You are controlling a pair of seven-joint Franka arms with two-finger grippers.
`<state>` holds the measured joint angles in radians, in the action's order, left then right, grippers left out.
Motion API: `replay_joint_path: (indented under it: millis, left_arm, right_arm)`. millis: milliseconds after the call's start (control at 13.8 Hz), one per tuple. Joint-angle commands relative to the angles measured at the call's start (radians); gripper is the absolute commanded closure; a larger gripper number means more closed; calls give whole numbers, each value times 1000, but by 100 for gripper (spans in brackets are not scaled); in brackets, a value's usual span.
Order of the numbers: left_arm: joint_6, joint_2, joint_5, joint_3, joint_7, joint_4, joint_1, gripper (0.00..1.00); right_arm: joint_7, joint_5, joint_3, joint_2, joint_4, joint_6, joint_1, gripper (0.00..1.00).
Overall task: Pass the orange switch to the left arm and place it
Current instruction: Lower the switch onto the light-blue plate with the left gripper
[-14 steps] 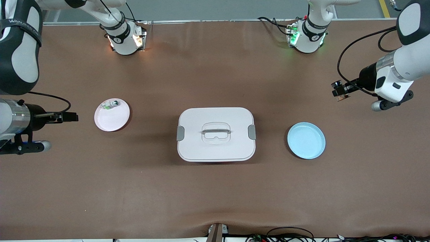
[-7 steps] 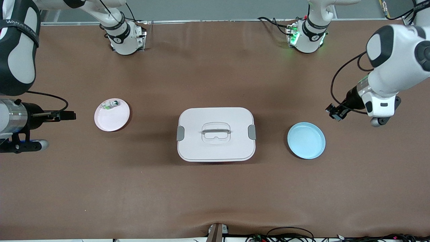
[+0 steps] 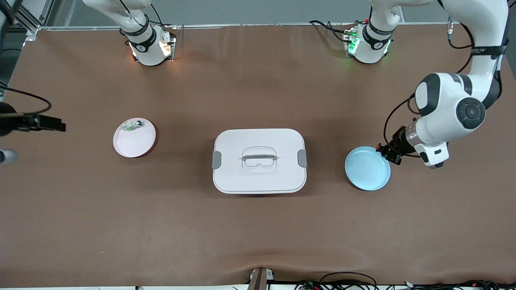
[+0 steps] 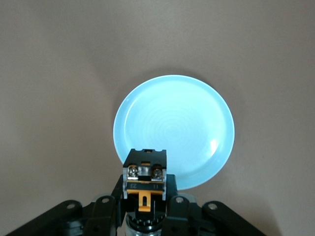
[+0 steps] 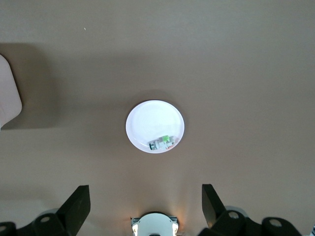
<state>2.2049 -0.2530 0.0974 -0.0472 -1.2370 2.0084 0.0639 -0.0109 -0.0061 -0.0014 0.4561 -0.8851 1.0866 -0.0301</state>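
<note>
In the front view we see the box (image 3: 259, 160) at the centre of the frame on the brown worktop (image 3: 258, 233). A pink plate (image 3: 134, 138) lies at mid-left, with a small silver-and-green part (image 3: 133, 125) on its upper rim. A blue plate (image 3: 367, 168) lies at mid-right. The left arm comes down from the upper right, and its left gripper (image 3: 388, 152) hangs over the upper right edge of the blue plate, clenched on the switch (image 3: 380, 147), which shows only as a dark speck with a bit of orange. The right gripper (image 3: 48, 123) sits at the frame's left edge over bare worktop, well apart from the pink plate, and that arm is drawing back to the left and up.

In the left wrist view the switch (image 4: 144, 179) fills the lower centre of the frame: a black block with two screws and an orange tab, gripped between the black fingers (image 4: 171, 204) of the left gripper (image 4: 143, 216). The blue plate (image 4: 173, 130) lies empty below it, at mid-frame.

In the right wrist view the two fingers (image 5: 74, 209) of the right gripper (image 5: 145, 206) stand wide apart at the bottom of the frame, holding nothing. The pink plate (image 5: 155, 125) is at the centre, the part (image 5: 162, 143) on its lower rim. A corner of the box (image 5: 7, 96) shows at the left edge.
</note>
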Motion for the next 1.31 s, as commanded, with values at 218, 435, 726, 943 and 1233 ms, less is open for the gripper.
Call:
replay_joint_path:
  millis: [218, 435, 726, 943, 1233]
  left_arm:
    - [71, -132, -8, -5, -180, -68, 4, 100]
    - [128, -190, -8, -5, -238, -69, 4, 100]
    - [163, -238, 19, -5, -259, -71, 2, 100]
    - [176, -261, 42, -5, -260, -71, -3, 100]
    - [182, -308, 54, -5, -266, -99, -4, 100]
  right_arm:
    - [-3, -18, 18, -30, -29, -10, -45, 0]
    - [2, -26, 21, -33, -29, -8, -48, 0]
    - [83, -21, 20, -48, -29, 30, -44, 0]
    - [135, -21, 21, -56, -49, 65, -45, 0]
    - [128, -20, 21, -63, -69, 99, -48, 0]
